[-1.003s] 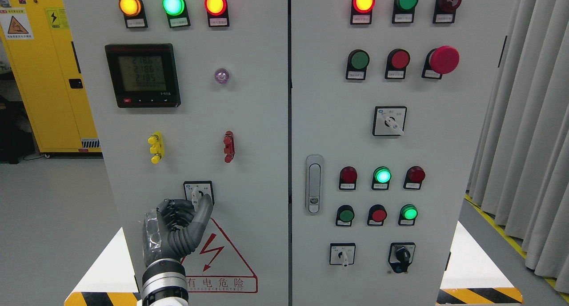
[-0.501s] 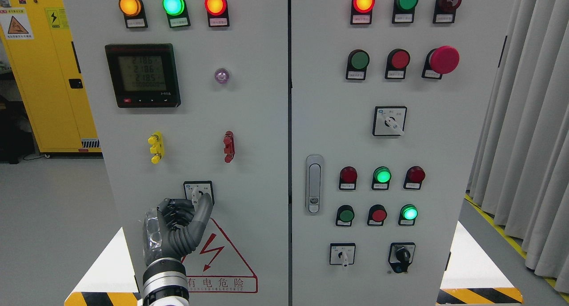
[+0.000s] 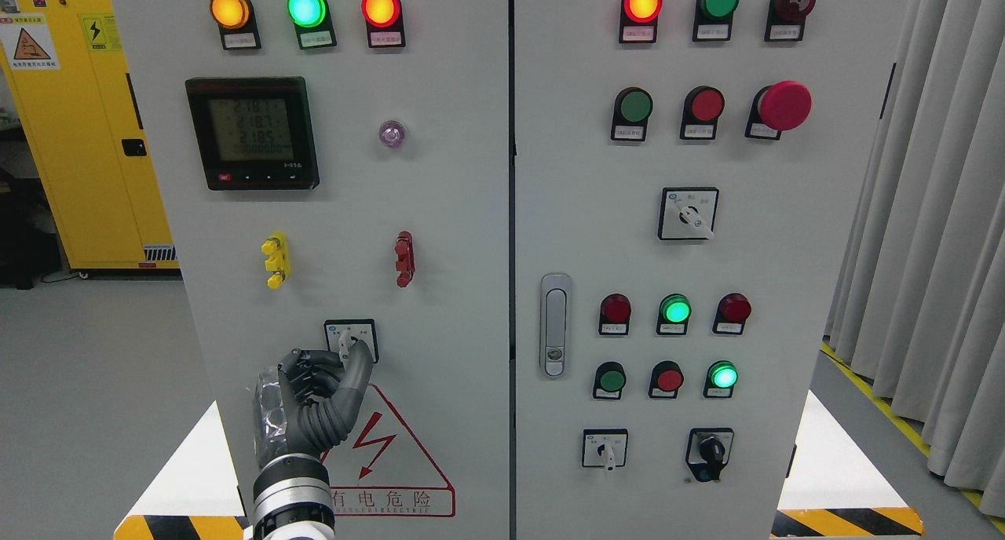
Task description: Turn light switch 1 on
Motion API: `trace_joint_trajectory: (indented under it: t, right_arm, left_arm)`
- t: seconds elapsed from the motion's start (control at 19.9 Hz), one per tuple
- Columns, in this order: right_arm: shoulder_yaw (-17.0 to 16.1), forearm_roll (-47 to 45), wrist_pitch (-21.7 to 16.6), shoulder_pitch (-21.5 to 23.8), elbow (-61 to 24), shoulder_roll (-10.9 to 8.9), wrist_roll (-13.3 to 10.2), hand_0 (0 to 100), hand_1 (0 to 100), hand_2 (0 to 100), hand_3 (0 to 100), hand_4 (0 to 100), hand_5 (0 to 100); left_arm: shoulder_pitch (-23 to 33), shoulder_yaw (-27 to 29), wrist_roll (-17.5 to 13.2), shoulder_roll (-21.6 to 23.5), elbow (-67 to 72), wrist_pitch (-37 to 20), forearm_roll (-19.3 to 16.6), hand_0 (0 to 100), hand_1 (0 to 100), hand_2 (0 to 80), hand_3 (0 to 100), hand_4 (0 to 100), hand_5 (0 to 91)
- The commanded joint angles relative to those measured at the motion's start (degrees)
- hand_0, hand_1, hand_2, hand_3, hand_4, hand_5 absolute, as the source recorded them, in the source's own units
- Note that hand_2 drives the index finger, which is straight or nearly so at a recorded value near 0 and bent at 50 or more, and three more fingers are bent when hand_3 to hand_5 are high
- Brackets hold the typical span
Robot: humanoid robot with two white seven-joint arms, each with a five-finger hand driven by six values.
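We observe a grey electrical cabinet (image 3: 440,210) with two doors, and we take its door latch (image 3: 555,324) as our reference. The task's rotary switch (image 3: 351,338), a small white-faced selector with a white lever, sits on the left door, to the left of the latch at about the same height. The left robot hand (image 3: 314,403) rises from the bottom edge, below and left of the latch, with its fingers (image 3: 310,371) curled and its thumb extended upward. The thumb tip touches the lower edge of the switch lever; we cannot tell whether the fingers truly pinch the lever or only press beside it. Directly below the switch, the hand partly covers a red triangular warning sign (image 3: 392,461). Above and left of the latch we note a digital meter (image 3: 252,132) with a lit display, and along the top of the left door an amber lamp (image 3: 229,9), a green lamp (image 3: 306,8) and a red lamp (image 3: 381,8), all lit. Far to the left of the latch stands a yellow cabinet (image 3: 78,132).
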Motion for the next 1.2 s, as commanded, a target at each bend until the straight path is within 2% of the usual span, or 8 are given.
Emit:
trace_joint_trajectory:
  t: [0.0, 0.75, 1.15]
  right_arm:
    - [0.00, -1.67, 0.04, 0.00, 0.00, 0.00, -0.12, 0, 50, 4, 0, 0, 0]
    - [0.00, -1.67, 0.04, 0.00, 0.00, 0.00, -0.12, 0, 50, 4, 0, 0, 0]
    - [0.00, -1.67, 0.04, 0.00, 0.00, 0.00, -0.12, 0, 50, 4, 0, 0, 0]
  left_arm:
    - [-0.18, -0.07, -0.04, -0.07, 0.09, -0.18, 0.04, 36, 66, 62.4, 90, 86, 80.3]
    - [-0.01, -0.07, -0.04, -0.07, 0.09, -0.18, 0.12, 47, 64, 63.2, 91, 86, 80.4]
    - [-0.01, -0.07, -0.04, -0.07, 0.44, -0.18, 0.12, 49, 63, 63.9, 91, 87, 80.2]
